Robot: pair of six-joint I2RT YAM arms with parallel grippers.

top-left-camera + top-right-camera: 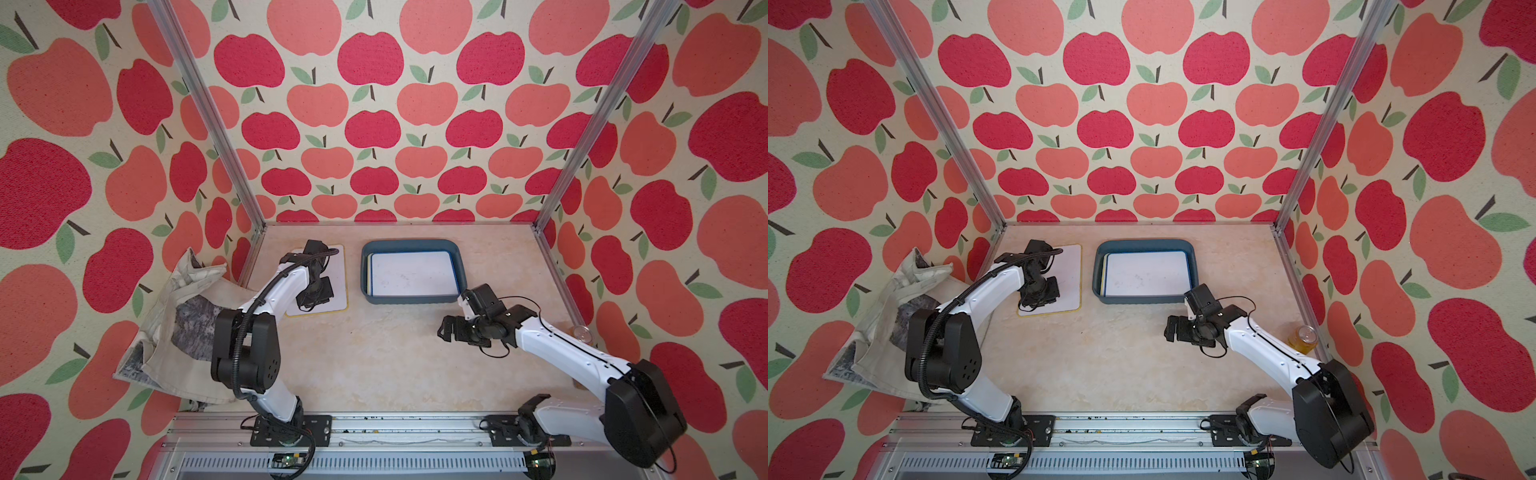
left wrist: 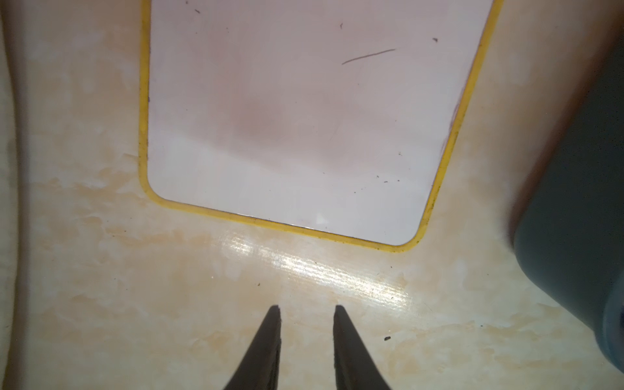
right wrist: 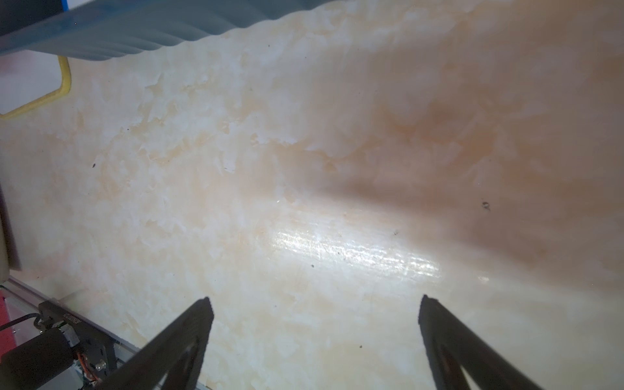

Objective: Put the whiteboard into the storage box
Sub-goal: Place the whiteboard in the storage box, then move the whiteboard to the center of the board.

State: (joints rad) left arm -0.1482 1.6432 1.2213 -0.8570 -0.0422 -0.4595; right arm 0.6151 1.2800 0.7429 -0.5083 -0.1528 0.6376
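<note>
The yellow-edged whiteboard is lying flat on the counter, just beside the storage box and outside it. The left end effector is hovering over the counter at the board's near edge, its 2 fingers standing narrowly apart and gripping nothing. The right end effector is hanging near the box's near right corner, jaws spread wide, released and empty. Inside the box, a blue-edged whiteboard is lying flat, a pale edge showing under it at 1 side.

Top views high, angled down, wrist views near table
</note>
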